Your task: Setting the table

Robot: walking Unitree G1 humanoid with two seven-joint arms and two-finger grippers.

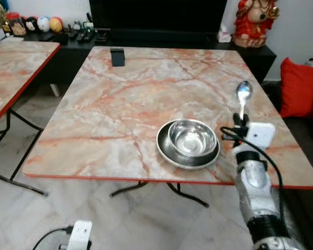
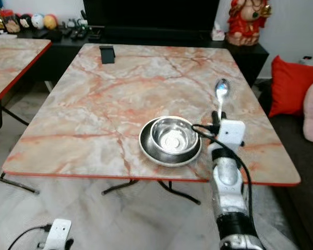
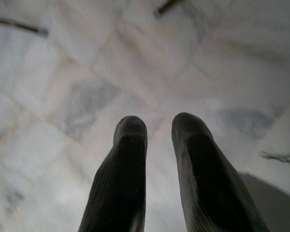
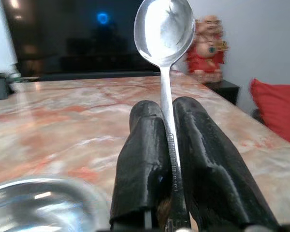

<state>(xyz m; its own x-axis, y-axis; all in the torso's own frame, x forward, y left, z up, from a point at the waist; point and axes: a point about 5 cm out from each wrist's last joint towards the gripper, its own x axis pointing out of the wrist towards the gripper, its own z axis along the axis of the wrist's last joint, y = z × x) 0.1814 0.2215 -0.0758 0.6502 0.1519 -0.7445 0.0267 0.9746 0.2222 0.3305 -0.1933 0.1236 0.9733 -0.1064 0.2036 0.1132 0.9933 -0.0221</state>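
No legible brand or writing on any item; the spoon (image 4: pixel 165 29) handle carries faint stamped marks near the fingers, too blurred to read. Spoon: polished steel, oval bowl with scuffed reflections, thin straight handle; it stands up out of the right end effector (image 4: pixel 170 116), whose two black fingers are pressed together on the handle, bowl end pointing away from the wrist. In the left eye view the spoon (image 1: pixel 243 96) sits right of centre, above the right part of the surface (image 1: pixel 120 104), with the silver right arm rising from the lower right corner of the frame. Just left of the end effector a steel bowl (image 1: pixel 192 137) rests inside a shallow steel plate (image 1: pixel 169 151), both shiny, near the front edge of the surface, lower centre-right. Surface: square top, pink-orange marble pattern with a red rim, on dark folding legs. A small black object (image 1: pixel 117 56) stands near its far edge, upper centre-left. A second like-patterned table (image 1: pixel 10 67) enters at the left edge. Upper frame: dark low cabinet (image 1: pixel 161 39) with small figures and remotes, a red seated statue (image 1: pixel 254 21) upper right, red cushion (image 1: pixel 300 86) at right edge. Floor (image 1: pixel 146 219) is pale marble tile. Left end effector (image 3: pixel 159 128): fingers slightly spread, holding nothing, hanging over the floor
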